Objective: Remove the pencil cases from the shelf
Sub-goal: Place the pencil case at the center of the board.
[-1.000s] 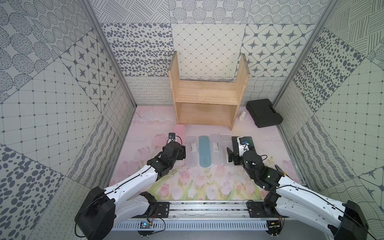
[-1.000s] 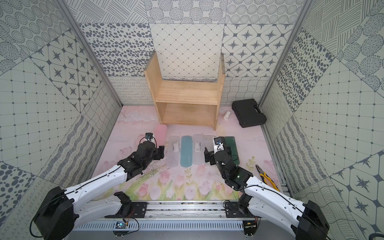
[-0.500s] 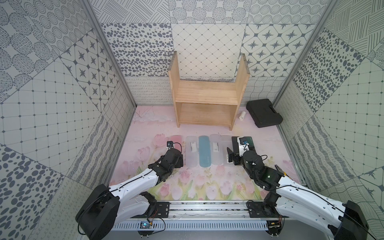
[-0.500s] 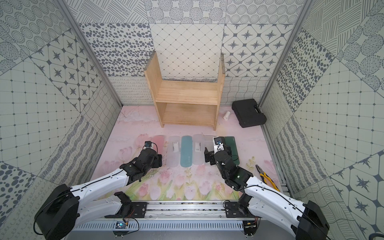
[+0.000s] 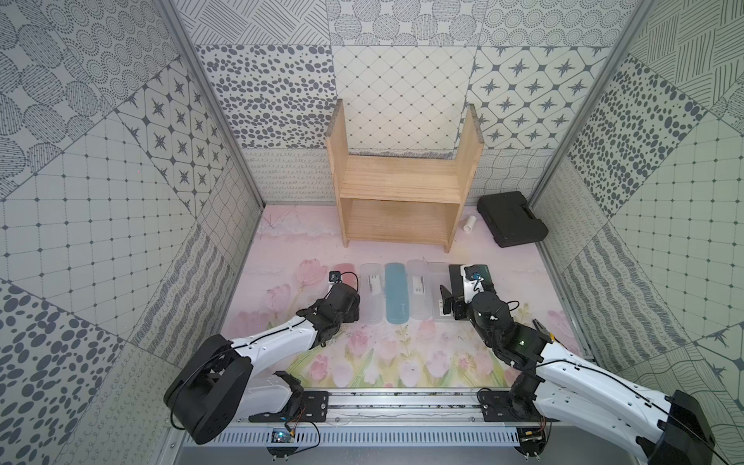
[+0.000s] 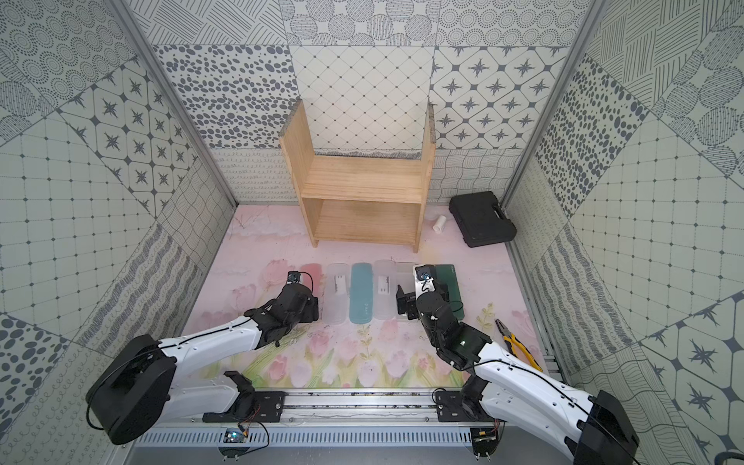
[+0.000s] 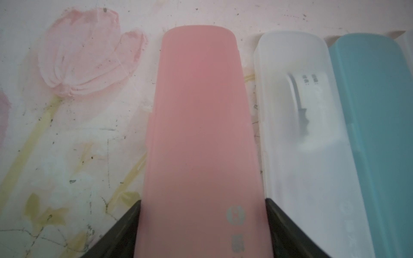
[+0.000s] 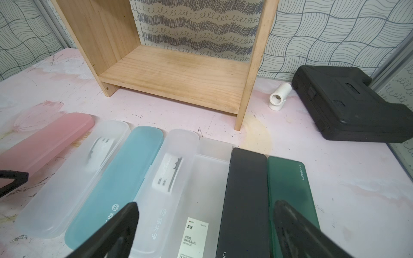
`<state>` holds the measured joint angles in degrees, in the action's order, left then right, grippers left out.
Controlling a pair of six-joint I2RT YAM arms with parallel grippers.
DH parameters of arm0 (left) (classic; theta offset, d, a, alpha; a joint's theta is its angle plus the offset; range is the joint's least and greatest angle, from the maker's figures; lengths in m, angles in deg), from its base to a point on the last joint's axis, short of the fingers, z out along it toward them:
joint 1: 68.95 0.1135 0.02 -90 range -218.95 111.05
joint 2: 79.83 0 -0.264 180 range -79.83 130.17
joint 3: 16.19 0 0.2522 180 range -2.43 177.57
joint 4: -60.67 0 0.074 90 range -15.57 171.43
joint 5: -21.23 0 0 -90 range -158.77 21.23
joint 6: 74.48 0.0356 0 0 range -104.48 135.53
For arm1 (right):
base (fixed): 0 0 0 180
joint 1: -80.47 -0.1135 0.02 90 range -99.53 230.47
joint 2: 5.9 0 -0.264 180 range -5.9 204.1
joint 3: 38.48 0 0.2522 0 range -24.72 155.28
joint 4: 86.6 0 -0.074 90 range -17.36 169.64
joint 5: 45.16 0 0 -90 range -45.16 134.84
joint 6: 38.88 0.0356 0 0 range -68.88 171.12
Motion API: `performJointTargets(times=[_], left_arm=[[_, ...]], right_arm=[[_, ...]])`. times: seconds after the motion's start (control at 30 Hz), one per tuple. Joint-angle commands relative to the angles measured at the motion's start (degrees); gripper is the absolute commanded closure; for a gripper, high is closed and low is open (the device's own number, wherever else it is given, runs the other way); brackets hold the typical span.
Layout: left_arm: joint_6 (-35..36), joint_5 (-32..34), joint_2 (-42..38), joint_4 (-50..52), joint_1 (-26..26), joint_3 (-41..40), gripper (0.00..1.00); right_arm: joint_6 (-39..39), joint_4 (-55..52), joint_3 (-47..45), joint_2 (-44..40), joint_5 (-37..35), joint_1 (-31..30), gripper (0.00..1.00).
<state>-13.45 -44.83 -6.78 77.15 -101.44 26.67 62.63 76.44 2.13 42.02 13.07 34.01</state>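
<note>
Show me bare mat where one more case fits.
Bare: the strip between the shelf and the row of cases; the mat left of the pink case, up to the wall. Crowded: the row itself, side by side; the right rear corner, with black moulded case and white cylinder.

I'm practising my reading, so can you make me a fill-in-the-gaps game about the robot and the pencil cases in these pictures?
1. The left gripper is shut on a case whose colour is ____.
2. The right gripper holds nothing, and it is ____.
3. The row in front of the shelf has ____ cases in it.

Missing words: pink, open, seven.
</note>
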Motion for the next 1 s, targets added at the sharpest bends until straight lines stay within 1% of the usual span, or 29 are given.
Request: performJointTargets(times=[0.0,0.1,0.37,0.63,0.77,0.97], left_arm=[[-0.88,-0.87,2.55,-3.13,-0.38,1.82,0.41],[-0.95,-1.79,3.64,-4.03,-0.63,2.14,0.42],[-0.82,-0.13,6.07,-5.79,-3.27,2.7,0.42],[-2.08,0.8,7.23,-5.64,-3.63,2.64,0.42],[-3.1,1.85,7.04,-2.75,-3.59,3.55,0.37],[-3.5,1.9,6.33,-1.26,-3.64,3.75,0.3]], right_arm=[[-0.28,1.6,-0.8,-0.99,-0.24,0.14,0.02],[-0.34,1.54,-0.76,-1.08,-0.37,0.17,0.02],[-0.27,1.36,-0.79,-1.51,-0.37,0.2,0.02],[-0.31,1.18,-0.75,-1.95,-0.26,0.17,0.02],[-0.26,1.18,-0.84,-2.17,-0.35,0.15,0.02],[-0.25,1.18,-0.84,-2.24,-0.3,0.21,0.02]])
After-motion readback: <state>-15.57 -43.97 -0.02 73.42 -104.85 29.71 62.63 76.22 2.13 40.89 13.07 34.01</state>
